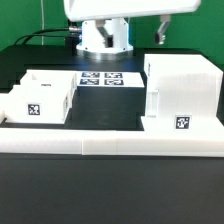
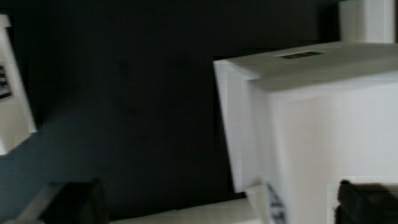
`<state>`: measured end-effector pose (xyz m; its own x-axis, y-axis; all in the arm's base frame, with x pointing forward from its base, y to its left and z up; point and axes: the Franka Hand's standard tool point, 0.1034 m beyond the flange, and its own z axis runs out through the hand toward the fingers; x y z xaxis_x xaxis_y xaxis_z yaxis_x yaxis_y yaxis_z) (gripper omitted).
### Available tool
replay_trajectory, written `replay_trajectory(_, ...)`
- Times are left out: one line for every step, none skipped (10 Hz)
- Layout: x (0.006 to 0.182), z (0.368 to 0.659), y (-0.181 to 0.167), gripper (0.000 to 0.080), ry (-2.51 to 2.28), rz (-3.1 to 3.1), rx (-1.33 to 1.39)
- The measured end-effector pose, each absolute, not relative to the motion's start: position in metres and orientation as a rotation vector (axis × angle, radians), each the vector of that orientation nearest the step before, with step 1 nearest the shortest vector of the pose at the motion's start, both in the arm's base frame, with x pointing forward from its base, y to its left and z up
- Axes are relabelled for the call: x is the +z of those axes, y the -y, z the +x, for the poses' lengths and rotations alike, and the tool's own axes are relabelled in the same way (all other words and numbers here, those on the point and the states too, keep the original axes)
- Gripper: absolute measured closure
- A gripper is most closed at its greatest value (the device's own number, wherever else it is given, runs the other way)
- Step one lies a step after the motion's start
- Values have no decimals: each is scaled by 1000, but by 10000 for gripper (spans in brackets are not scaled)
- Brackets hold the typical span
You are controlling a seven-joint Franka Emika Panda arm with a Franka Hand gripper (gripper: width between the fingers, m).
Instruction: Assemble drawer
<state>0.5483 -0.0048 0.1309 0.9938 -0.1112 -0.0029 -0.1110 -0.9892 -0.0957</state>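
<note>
In the exterior view, the casing (image 1: pixel 182 92) of the drawer stands upright on the black surface (image 1: pixel 110 108) at the exterior view's right. It is a tall white box with a black-and-white tag (image 1: pixel 183 124) low on its front face. A narrow white piece (image 1: pixel 153 100) stands against the casing's side toward the exterior view's left; I cannot tell whether it is a second tray. One open-top tray (image 1: pixel 45 95) sits well apart from the casing at the exterior view's left, with its own square tag (image 1: pixel 33 110) on the front wall. Between tray and casing, farther back, the marker board (image 1: pixel 100 77) lies flat just in front of the arm's base (image 1: pixel 105 38). A long low wall (image 1: pixel 110 142) runs across the front, touching the casing's foot. The end effector (image 1: pixel 160 33) hangs as a dark shape above the casing's rear left corner, clear of it; this view shows its fingers wide apart.

In the wrist view, the camera looks down on the casing (image 2: pixel 320 130), whose top edge and one white side fill much of the picture against the dark surface (image 2: pixel 125 120). A white part (image 2: pixel 15 90) shows at the picture's edge, cut off. The fingers (image 2: pixel 75 203) of the end effector (image 2: pixel 222 200) appear as two dark, blurred shapes set wide apart, not clamped on any part.
</note>
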Motion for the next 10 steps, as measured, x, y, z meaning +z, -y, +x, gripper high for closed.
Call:
replay_trajectory(126,545,23,150,-144,-3049,-29)
replay_trajectory(124,545,28,150,-138,-3051,-28)
replay_trajectory(124,545,24,150,-135,-3050,-29)
replay_trajectory(124,545,24,150,-133,-3050,-28)
replay_trajectory(124,545,24,150,-135,-3050,-27)
replay_trajectory(123,545,25,150,-132,-3050,-27)
replay_trajectory(121,542,34,150,-38,-3052,-22)
replay_trajectory(115,536,48,150,-27,-3046,-10)
replay_trajectory(108,531,55,150,-31,-3046,9)
replay_trajectory(102,527,60,150,-20,-3045,11)
